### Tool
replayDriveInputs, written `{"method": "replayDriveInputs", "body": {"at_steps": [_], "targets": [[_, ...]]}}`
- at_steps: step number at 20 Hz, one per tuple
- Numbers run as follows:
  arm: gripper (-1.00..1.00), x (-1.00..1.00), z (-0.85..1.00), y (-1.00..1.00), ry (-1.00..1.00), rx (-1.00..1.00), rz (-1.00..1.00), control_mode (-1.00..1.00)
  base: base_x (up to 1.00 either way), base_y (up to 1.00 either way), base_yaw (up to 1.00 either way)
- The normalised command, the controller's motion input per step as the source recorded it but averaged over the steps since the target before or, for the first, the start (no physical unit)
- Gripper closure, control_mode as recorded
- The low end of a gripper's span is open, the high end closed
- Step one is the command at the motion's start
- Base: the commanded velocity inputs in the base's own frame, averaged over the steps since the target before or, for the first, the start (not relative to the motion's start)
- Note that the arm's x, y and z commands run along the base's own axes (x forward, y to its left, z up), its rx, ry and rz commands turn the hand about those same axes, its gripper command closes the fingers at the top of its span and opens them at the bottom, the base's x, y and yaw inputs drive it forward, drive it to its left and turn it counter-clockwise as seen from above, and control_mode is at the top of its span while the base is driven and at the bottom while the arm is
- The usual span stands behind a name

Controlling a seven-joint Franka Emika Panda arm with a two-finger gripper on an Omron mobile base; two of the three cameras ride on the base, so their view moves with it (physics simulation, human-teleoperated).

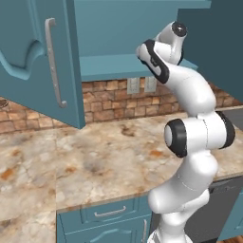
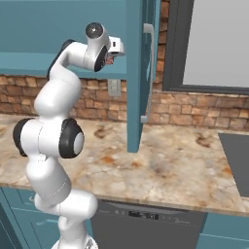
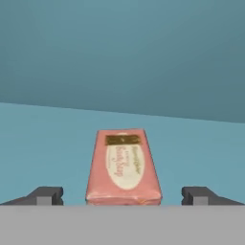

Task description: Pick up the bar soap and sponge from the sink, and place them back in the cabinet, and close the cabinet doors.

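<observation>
The bar soap (image 3: 123, 165), a pink wrapped block with a white label, lies flat on the teal shelf (image 3: 43, 148) of the cabinet. My gripper (image 3: 122, 195) is open, one fingertip (image 3: 47, 195) on each side of the soap's near end and clear of it. The arm reaches up to the shelf (image 1: 114, 66) between the open cabinet doors: the left door (image 1: 33, 57) and the right door (image 2: 137, 73), seen edge-on. A dark grey slab (image 2: 236, 160) at the counter's right may be the sink's edge; I cannot tell. The sponge is out of view.
A marbled stone counter (image 1: 99, 156) runs below the cabinet, backed by a brick wall (image 1: 109, 102) with outlets. The left door's long silver handle (image 1: 53, 61) hangs over the counter. A dishwasher front (image 2: 146, 221) sits under the counter, and a window (image 2: 219, 44) is at the right.
</observation>
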Motion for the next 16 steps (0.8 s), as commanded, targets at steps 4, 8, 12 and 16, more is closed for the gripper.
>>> {"method": "replayDriveInputs", "body": {"at_steps": [4,8,12,16], "targets": [[-1.00,-0.53,-0.01,0.00,-0.14,0.00,0.00,-1.00,0.00,0.00,0.00],[-1.00,-0.73,0.00,0.00,-0.10,0.00,0.00,-1.00,0.00,0.00,0.00],[-1.00,-0.84,0.00,0.00,-0.08,0.00,0.00,-1.00,0.00,0.00,0.00],[-1.00,-0.83,0.00,0.00,-0.03,0.00,0.00,-1.00,0.00,0.00,0.00]]}}
